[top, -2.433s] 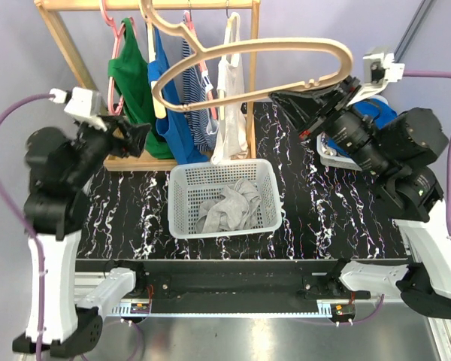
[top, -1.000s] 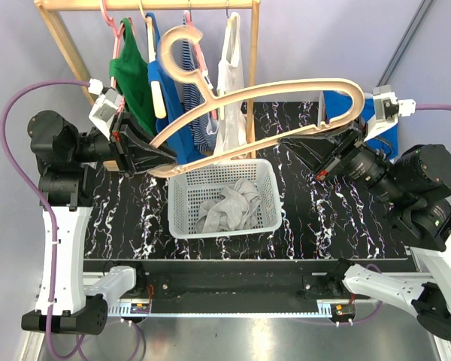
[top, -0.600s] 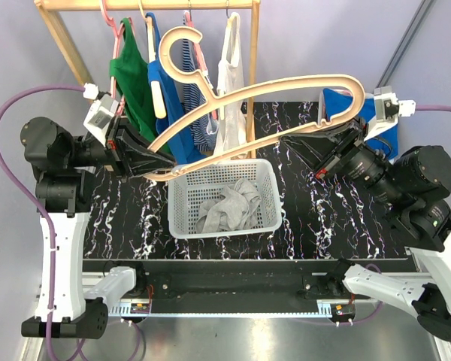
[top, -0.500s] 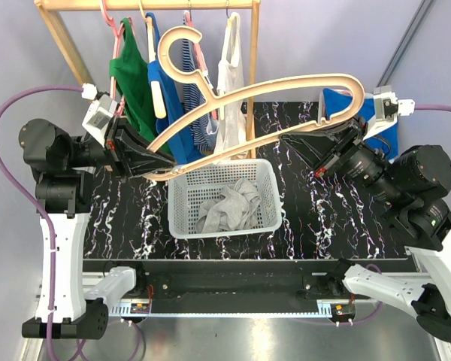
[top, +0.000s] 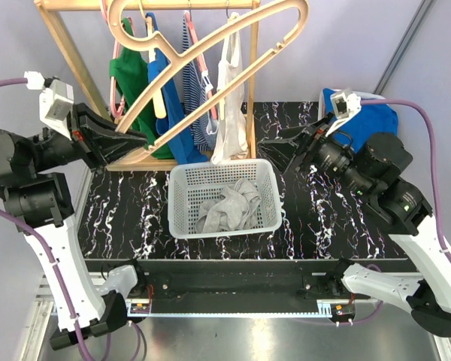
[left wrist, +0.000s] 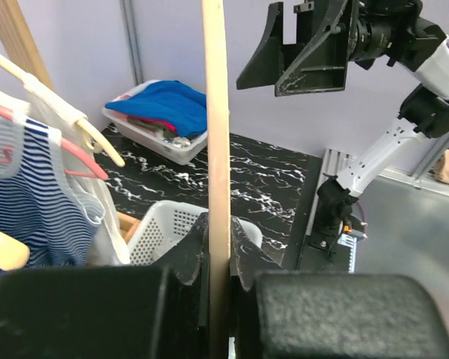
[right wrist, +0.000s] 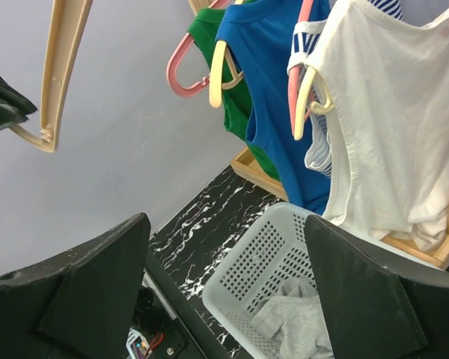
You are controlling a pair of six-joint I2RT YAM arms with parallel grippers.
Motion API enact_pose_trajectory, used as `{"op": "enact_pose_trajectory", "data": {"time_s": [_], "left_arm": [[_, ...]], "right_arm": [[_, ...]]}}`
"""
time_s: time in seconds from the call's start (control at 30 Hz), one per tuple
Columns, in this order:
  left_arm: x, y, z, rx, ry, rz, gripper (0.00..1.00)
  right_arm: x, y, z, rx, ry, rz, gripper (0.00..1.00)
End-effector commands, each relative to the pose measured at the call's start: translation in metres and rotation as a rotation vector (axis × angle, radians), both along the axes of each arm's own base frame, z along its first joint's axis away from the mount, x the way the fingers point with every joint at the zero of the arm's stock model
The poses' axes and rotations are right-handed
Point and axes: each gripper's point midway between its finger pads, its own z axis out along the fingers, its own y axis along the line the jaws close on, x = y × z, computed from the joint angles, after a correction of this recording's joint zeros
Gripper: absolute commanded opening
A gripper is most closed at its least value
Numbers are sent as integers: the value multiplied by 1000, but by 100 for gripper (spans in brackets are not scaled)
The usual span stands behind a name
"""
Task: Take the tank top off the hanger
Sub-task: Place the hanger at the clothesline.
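1. L side: the left gripper (top: 131,141) is clenched on the hanger (left wrist: 215,112). In the left wrist view its dark fingers (left wrist: 185,250) pinch the bar from both sides, no gap showing.
2. R side: the right gripper (top: 279,153) is spread wide w/ nothing in it. Its fingers (right wrist: 97,292) are broad, matte black wedge plates, well apart, touching nothing.
3. The hanger is pale smooth wood, a long flat loop w/ a curved hook. It is bare (no cloth on it) and tilts up across the front of the rack (top: 59,37), gripped at its low end only. Can't tell if the hook touches the rail.
4. The grey tank top (top: 229,207) is soft and crumpled in a heap inside the basket (top: 182,218), apart from the hanger and both grippers.
5. The basket is white plastic, rectangular, w/ perforated lattice walls. It sits on the table (top: 338,218), which is black w/ white marble veining, between the two arms.
6. The rack is a plain wooden frame at the back. Green, blue, striped and white tops hang on it from pink and cream hangers.
7. Far right: blue cloth (left wrist: 165,105) lies in a shallow white bin (left wrist: 146,138).
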Motion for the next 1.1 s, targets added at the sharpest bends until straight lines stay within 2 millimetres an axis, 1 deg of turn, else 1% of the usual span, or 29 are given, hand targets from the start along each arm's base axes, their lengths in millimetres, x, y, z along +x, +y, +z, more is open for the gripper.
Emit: {"op": "enact_pose_trajectory", "data": {"time_s": [0.0,0.03,0.13,0.17,0.23,0.27,0.33,0.37,0.4,0.47,0.5,0.53,0.57,0.63,0.67,0.7,0.77,0.8,0.83,0.93,0.97,1.0,1.07], "left_arm": [[-19,6,-2,78,31,-87,0],[-17,9,4,86,17,-62,0],[3,29,7,82,47,56,0],[13,43,8,84,46,142,0],[28,65,7,77,56,239,0],[37,85,8,72,60,333,0],[43,104,11,65,61,421,0],[44,119,13,61,66,500,0],[43,124,14,67,61,532,0],[37,125,18,109,19,602,0],[35,123,18,123,9,612,0],[34,122,17,173,-38,621,0],[32,120,17,136,13,629,0],[33,123,15,131,25,646,0],[33,131,14,132,31,688,0],[35,138,8,122,46,706,0],[33,149,6,147,38,789,0],[34,157,0,141,47,819,0],[32,173,-2,147,46,892,0],[31,200,-12,108,82,971,0],[31,203,-15,104,85,975,0],[32,208,-22,90,100,980,0],[31,205,-27,146,66,997,0]], "right_arm": [[-3,-20,16,9,-80,-60,94],[-5,-20,16,5,-87,-58,94],[-6,-22,15,-4,-97,-58,94],[-5,-22,14,-9,-100,-60,94],[-7,-24,13,-16,-109,-63,94],[-6,-26,11,-19,-110,-75,94],[-7,-30,9,-28,-123,-85,94],[-6,-32,7,-32,-120,-92,94],[-7,-33,5,-37,-121,-96,94],[-6,-34,2,-50,-127,-103,94],[-6,-34,-2,-56,-124,-102,94],[-5,-34,-4,-61,-122,-105,94],[-4,-33,-5,-64,-119,-103,94],[-3,-32,-9,-71,-113,-102,94],[-1,-35,-8,-69,-113,-124,94],[-2,-37,-8,-67,-115,-126,94],[-3,-39,-7,-65,-120,-132,94],[-2,-39,-6,-67,-123,-134,94],[-3,-38,-6,-65,-122,-131,94],[-3,-38,-6,-63,-120,-128,94],[-2,-39,-6,-63,-120,-132,94],[-4,-39,-5,-60,-121,-131,94],[-4,-40,-4,-59,-124,-133,94]]}}
